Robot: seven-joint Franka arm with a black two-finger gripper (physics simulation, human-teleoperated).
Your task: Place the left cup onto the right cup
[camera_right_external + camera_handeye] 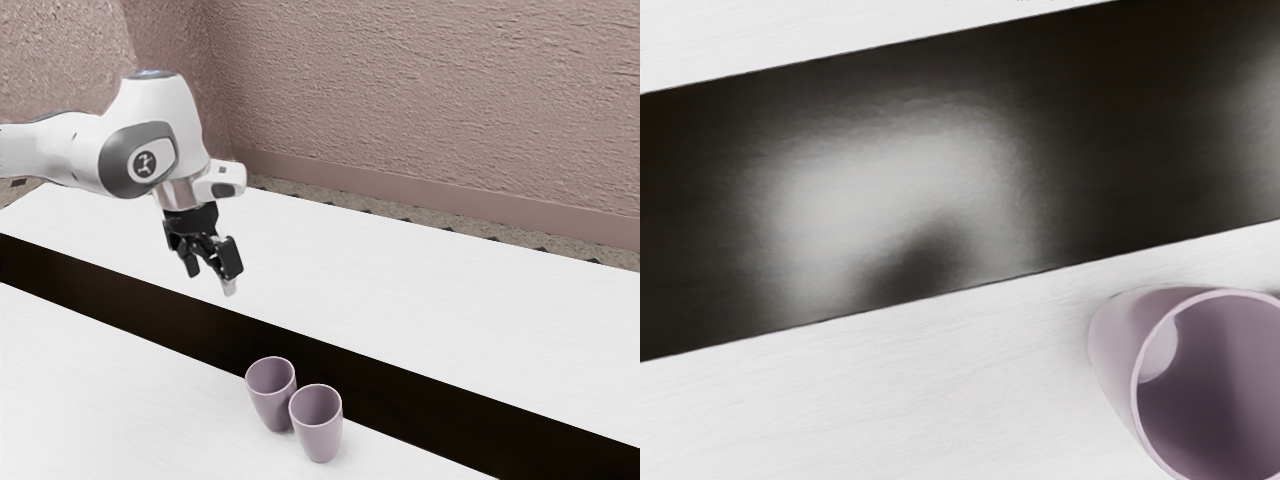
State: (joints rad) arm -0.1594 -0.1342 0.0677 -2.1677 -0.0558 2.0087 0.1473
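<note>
On the table [100, 400], left cup [270, 392] just beside right cup [316, 420], stripe [420, 405] behind them.

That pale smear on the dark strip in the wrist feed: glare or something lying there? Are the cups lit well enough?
Wrist view: the smear on the dark strip looks like a soft reflection, nothing solid; the cup is cut by the frame edge, its inside shaded. Exterior view: even light, left cup and right cup plainly visible.
</note>
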